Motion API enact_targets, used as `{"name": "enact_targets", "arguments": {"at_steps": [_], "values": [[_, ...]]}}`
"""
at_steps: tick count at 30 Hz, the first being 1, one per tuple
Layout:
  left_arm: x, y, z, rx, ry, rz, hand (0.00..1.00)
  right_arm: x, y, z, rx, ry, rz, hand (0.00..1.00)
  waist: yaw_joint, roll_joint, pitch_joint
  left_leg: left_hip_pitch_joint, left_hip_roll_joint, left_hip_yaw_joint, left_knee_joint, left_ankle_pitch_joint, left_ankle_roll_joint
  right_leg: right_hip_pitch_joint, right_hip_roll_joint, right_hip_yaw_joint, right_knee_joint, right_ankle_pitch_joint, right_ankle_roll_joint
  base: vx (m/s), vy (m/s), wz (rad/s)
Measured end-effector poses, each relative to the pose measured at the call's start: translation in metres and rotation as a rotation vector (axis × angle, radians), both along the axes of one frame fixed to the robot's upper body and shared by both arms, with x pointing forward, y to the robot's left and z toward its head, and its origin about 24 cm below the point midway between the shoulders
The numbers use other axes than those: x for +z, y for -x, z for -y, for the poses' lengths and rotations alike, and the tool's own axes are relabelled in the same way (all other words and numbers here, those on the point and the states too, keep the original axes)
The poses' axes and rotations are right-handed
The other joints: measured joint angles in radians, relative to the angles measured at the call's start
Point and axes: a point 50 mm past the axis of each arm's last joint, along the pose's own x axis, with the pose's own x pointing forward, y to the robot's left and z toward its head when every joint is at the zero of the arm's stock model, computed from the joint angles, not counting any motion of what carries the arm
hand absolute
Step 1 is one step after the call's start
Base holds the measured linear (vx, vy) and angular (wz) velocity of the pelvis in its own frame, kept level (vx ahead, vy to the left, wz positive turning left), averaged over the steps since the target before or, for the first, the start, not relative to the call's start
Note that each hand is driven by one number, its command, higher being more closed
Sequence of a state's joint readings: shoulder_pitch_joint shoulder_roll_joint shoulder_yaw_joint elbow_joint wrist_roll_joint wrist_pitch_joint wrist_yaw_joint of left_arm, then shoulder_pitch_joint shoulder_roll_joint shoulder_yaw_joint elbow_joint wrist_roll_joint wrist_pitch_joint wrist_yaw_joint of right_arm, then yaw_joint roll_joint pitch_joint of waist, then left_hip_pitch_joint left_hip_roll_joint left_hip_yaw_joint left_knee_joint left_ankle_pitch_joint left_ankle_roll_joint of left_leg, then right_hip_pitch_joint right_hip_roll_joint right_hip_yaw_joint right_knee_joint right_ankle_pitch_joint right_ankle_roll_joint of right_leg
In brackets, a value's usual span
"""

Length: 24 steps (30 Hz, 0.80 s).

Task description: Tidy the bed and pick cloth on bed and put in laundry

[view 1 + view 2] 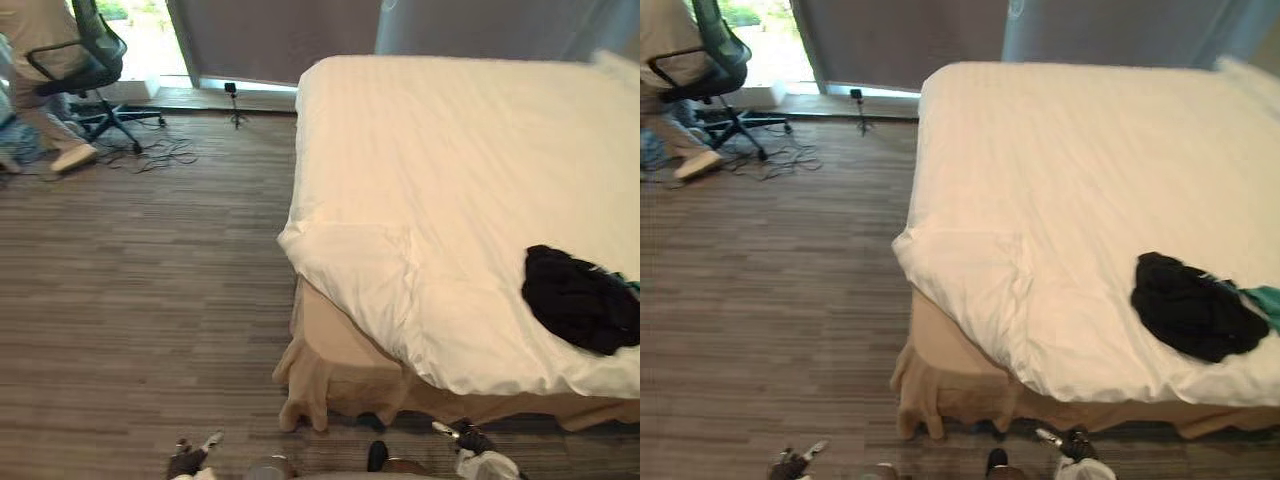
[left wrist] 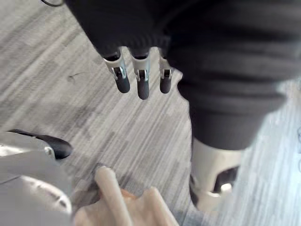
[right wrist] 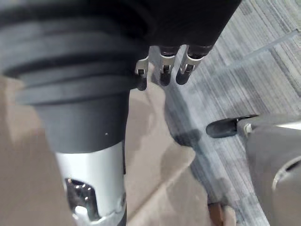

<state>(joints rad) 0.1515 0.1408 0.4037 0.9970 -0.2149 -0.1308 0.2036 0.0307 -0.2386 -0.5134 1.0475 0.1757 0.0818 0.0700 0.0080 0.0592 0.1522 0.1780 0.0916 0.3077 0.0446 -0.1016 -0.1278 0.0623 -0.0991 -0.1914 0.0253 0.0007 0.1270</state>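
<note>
A crumpled black cloth (image 1: 578,298) lies on the white duvet (image 1: 450,170) near the bed's front right edge. A bit of teal cloth (image 1: 1265,298) peeks out beside it. The duvet's front left corner (image 1: 350,260) is folded and wrinkled above the beige bed skirt (image 1: 330,370). My left hand (image 1: 190,458) hangs low over the floor in front of the bed corner, its fingers (image 2: 136,80) relaxed and holding nothing. Close to the bed skirt hangs my right hand (image 1: 470,440), its fingers (image 3: 164,70) also loose and empty. Both hands are far from the black cloth.
An office chair (image 1: 90,60) stands at the far left with a person's legs (image 1: 40,130) beside it and loose cables (image 1: 150,150) on the floor. A small tripod (image 1: 233,100) stands by the window wall. Striped carpet (image 1: 140,300) stretches left of the bed.
</note>
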Motion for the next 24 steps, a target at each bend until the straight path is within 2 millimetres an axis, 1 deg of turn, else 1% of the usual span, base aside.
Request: {"name": "enact_targets", "arguments": {"at_steps": [1,2,3,4,5,6,7,8,9,10,11,12,13,14,15,16,17,18,19,20,21,22,24], "values": [[0.016,-0.010,-0.028,0.035,-0.121,0.047,0.00,-0.001,0.004,0.000,-0.004,-0.001,-0.006,0.00,0.000,-0.006,-0.005,0.001,0.008,0.025,-0.003,0.003,-0.002,0.002,0.007,-0.001,-0.004,-0.002,-0.003,-0.02,-0.093,0.13],[0.028,-0.016,-0.045,0.051,-0.194,0.079,0.00,-0.002,0.006,-0.002,-0.004,-0.005,-0.010,0.00,0.001,-0.009,-0.008,0.000,0.011,0.041,-0.004,0.003,-0.002,0.003,0.011,-0.002,-0.009,-0.004,-0.007,-0.08,-0.100,0.08],[0.070,-0.039,-0.091,0.063,-0.404,0.191,0.00,-0.005,0.011,-0.008,0.000,-0.019,-0.021,0.00,0.003,-0.018,-0.013,-0.002,0.021,0.059,-0.012,0.003,-0.002,0.005,0.022,-0.009,-0.019,-0.006,-0.011,-0.09,-0.081,0.11],[0.107,-0.057,-0.118,0.062,-0.540,0.295,0.00,-0.009,0.016,-0.015,-0.001,-0.032,-0.030,0.00,0.003,-0.027,-0.019,-0.004,0.023,0.077,-0.020,0.003,-0.002,0.005,0.026,-0.012,-0.027,-0.014,-0.023,-0.13,-0.092,0.18],[0.155,-0.079,-0.140,0.050,-0.699,0.433,0.00,-0.012,0.023,-0.022,0.018,-0.040,-0.050,0.00,0.003,-0.014,-0.032,-0.005,0.033,0.110,-0.038,-0.004,0.007,0.007,0.039,-0.022,-0.041,-0.013,-0.038,-0.08,-0.038,0.15],[0.180,-0.090,-0.147,0.033,-0.774,0.505,0.00,-0.014,0.027,-0.026,0.032,-0.046,-0.062,0.00,0.002,-0.018,-0.043,-0.005,0.038,0.124,-0.045,-0.008,0.010,0.008,0.045,-0.026,-0.050,-0.010,-0.043,-0.12,-0.048,0.10],[0.238,-0.115,-0.154,-0.037,-0.935,0.670,0.00,-0.019,0.035,-0.038,0.050,-0.073,-0.088,0.00,0.002,-0.018,-0.060,-0.012,0.040,0.139,-0.047,-0.008,0.009,0.012,0.049,-0.027,-0.074,0.002,-0.056,-0.10,-0.030,-0.01],[0.260,-0.123,-0.153,-0.080,-0.988,0.738,0.00,-0.021,0.038,-0.043,0.046,-0.087,-0.093,0.00,0.002,-0.019,-0.070,-0.019,0.039,0.147,-0.047,-0.009,0.009,0.016,0.050,-0.026,-0.087,0.014,-0.054,-0.11,-0.034,-0.12],[0.292,-0.138,-0.146,-0.169,-1.060,0.841,0.00,-0.023,0.042,-0.049,0.051,-0.102,-0.103,0.00,0.000,-0.016,-0.088,-0.019,0.036,0.160,-0.048,-0.010,0.008,0.024,0.050,-0.024,-0.111,0.027,-0.055,-0.06,-0.012,-0.20],[0.322,-0.156,-0.130,-0.278,-1.110,0.959,0.00,-0.025,0.049,-0.054,0.045,-0.115,-0.114,0.00,-0.004,-0.009,-0.107,-0.016,0.035,0.179,-0.049,-0.012,0.005,0.024,0.050,-0.017,-0.116,0.034,-0.052,-0.03,-0.005,-0.19],[0.332,-0.165,-0.121,-0.338,-1.123,1.008,0.00,-0.026,0.051,-0.056,0.042,-0.120,-0.119,0.00,-0.006,-0.007,-0.113,-0.015,0.035,0.186,-0.049,-0.012,0.005,0.024,0.048,-0.014,-0.116,0.035,-0.051,-0.04,0.002,-0.19],[0.351,-0.185,-0.096,-0.472,-1.129,1.113,0.00,-0.027,0.056,-0.059,0.037,-0.127,-0.129,0.00,-0.008,-0.005,-0.124,-0.015,0.037,0.212,-0.047,-0.016,-0.001,0.023,0.047,-0.006,-0.116,0.037,-0.053,-0.04,-0.002,-0.13],[0.356,-0.193,-0.086,-0.522,-1.126,1.146,0.00,-0.027,0.058,-0.060,0.035,-0.129,-0.131,0.00,-0.009,-0.003,-0.126,-0.015,0.039,0.220,-0.044,-0.016,-0.002,0.021,0.048,-0.001,-0.117,0.038,-0.053,-0.05,-0.015,-0.24],[0.365,-0.210,-0.061,-0.651,-1.103,1.203,0.00,-0.027,0.059,-0.060,0.031,-0.124,-0.133,0.00,-0.015,-0.003,-0.129,-0.015,0.042,0.242,-0.042,-0.016,-0.002,0.015,0.051,0.015,-0.117,0.041,-0.055,-0.03,-0.026,-0.22],[0.366,-0.218,-0.050,-0.711,-1.089,1.216,0.00,-0.026,0.058,-0.059,0.031,-0.120,-0.130,0.00,-0.020,-0.001,-0.129,-0.017,0.044,0.250,-0.042,-0.016,-0.002,0.009,0.053,0.019,-0.116,0.044,-0.055,-0.04,-0.050,-0.42],[0.365,-0.232,-0.026,-0.845,-1.050,1.224,0.00,-0.025,0.053,-0.057,0.031,-0.106,-0.112,0.00,-0.031,0.003,-0.127,-0.018,0.048,0.275,-0.042,-0.015,-0.004,-0.004,0.060,0.043,-0.116,0.051,-0.056,-0.02,-0.059,-0.45],[0.359,-0.243,-0.007,-0.934,-1.015,1.214,0.00,-0.024,0.053,-0.057,0.029,-0.102,-0.109,0.00,-0.041,0.004,-0.127,-0.017,0.051,0.289,-0.041,-0.012,-0.008,-0.013,0.066,0.057,-0.115,0.055,-0.055,-0.01,-0.062,-0.42],[0.356,-0.247,0.001,-0.970,-0.999,1.209,0.00,-0.024,0.053,-0.057,0.028,-0.103,-0.109,0.00,-0.049,0.003,-0.127,-0.017,0.052,0.290,-0.042,-0.011,-0.009,-0.014,0.068,0.061,-0.115,0.055,-0.055,0.00,-0.049,-0.19],[0.349,-0.252,0.014,-1.020,-0.969,1.195,0.00,-0.024,0.053,-0.057,0.023,-0.104,-0.109,0.00,-0.063,0.002,-0.126,-0.015,0.055,0.291,-0.042,-0.010,-0.010,-0.014,0.072,0.062,-0.115,0.056,-0.055,0.01,-0.072,-0.14],[0.335,-0.260,0.031,-1.089,-0.924,1.159,0.00,-0.024,0.055,-0.057,0.019,-0.104,-0.110,0.00,-0.081,0.000,-0.124,-0.008,0.059,0.304,-0.043,-0.009,-0.012,-0.016,0.078,0.074,-0.115,0.056,-0.055,0.01,-0.082,-0.43],[0.312,-0.270,0.051,-1.162,-0.868,1.082,0.00,-0.024,0.056,-0.057,0.019,-0.097,-0.107,0.00,-0.089,-0.001,-0.122,-0.002,0.062,0.331,-0.044,-0.007,-0.015,-0.025,0.086,0.101,-0.115,0.059,-0.058,0.00,-0.078,-0.50],[0.306,-0.273,0.056,-1.181,-0.857,1.052,0.00,-0.024,0.055,-0.056,0.021,-0.092,-0.103,0.00,-0.094,0.000,-0.119,0.001,0.062,0.340,-0.045,-0.006,-0.017,-0.029,0.087,0.103,-0.115,0.062,-0.059,0.00,-0.055,-0.47],[0.286,-0.283,0.065,-1.223,-0.838,0.933,0.00,-0.023,0.052,-0.055,0.049,-0.066,-0.088,0.00,-0.125,0.005,-0.089,0.013,0.060,0.356,-0.060,-0.002,-0.022,-0.032,0.094,0.123,-0.115,0.068,-0.060,-0.06,-0.049,-0.32]]}}
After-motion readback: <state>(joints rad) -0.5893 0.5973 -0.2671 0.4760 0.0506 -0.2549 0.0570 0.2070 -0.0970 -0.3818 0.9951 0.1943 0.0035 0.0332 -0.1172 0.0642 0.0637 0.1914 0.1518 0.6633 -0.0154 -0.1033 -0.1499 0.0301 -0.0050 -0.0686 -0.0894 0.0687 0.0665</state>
